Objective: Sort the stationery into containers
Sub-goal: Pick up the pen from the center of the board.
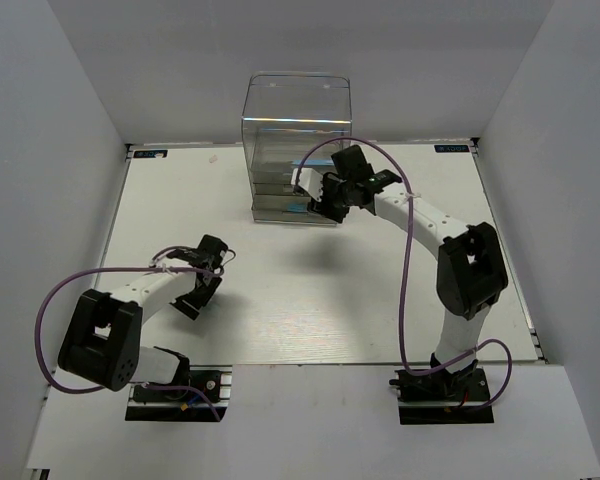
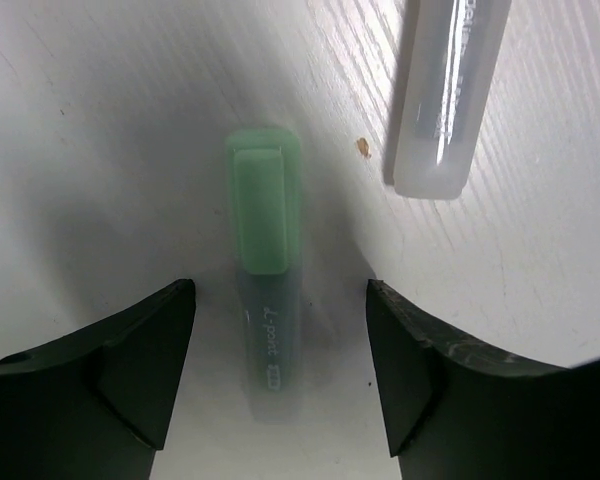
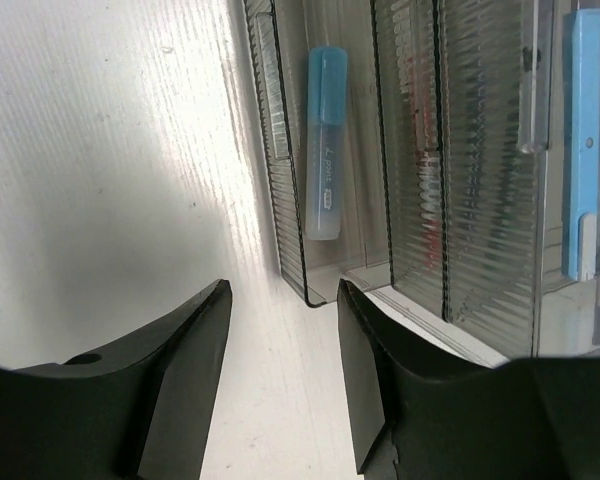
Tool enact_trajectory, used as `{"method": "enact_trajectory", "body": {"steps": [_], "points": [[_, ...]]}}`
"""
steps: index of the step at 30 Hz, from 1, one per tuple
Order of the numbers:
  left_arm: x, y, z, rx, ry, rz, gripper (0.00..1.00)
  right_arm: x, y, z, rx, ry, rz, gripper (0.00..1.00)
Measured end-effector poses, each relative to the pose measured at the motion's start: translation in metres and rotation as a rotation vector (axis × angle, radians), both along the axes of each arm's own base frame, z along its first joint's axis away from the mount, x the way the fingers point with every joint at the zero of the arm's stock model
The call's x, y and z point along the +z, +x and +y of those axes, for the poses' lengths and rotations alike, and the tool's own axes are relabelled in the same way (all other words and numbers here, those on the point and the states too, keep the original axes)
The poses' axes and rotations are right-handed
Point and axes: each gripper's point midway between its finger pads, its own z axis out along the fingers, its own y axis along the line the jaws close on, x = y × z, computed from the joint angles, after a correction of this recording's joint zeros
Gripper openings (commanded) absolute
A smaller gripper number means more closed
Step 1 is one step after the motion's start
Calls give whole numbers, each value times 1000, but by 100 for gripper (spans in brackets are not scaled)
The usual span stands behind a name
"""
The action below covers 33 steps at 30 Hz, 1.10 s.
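Note:
A pale green marker [image 2: 265,260] lies flat on the white table between the fingers of my left gripper [image 2: 278,290], which is open with a gap on each side of it. A grey-white pen [image 2: 448,95] lies just beyond, to the right. My left gripper [image 1: 202,285] is low over the table at the front left. The clear drawer box [image 1: 296,140] stands at the back. My right gripper [image 1: 320,205] is at its front base, open and empty [image 3: 283,288]. Through the drawers show a light blue marker [image 3: 325,140], a light blue stick [image 3: 583,140] and a red pen [image 3: 427,170].
White walls close in the table on the left, right and back. The corner of the lowest drawer [image 3: 315,295] sits just beyond my right fingertips. A small brown speck [image 2: 362,148] marks the table between the green marker and the grey pen.

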Motion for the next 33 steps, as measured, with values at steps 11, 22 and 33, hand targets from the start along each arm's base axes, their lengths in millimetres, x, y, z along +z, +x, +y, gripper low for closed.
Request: {"method": "enact_trajectory", "body": {"steps": [11, 22, 33], "points": [[-1, 8, 7, 0, -26, -10, 11, 3, -10, -7, -13, 33, 31, 53], [15, 21, -35, -130, -228, -105, 0, 5, -28, -22, -23, 77, 67, 90], [110, 126, -122, -348, -491, -466, 0, 15, -41, -23, -26, 189, 106, 66]]}}
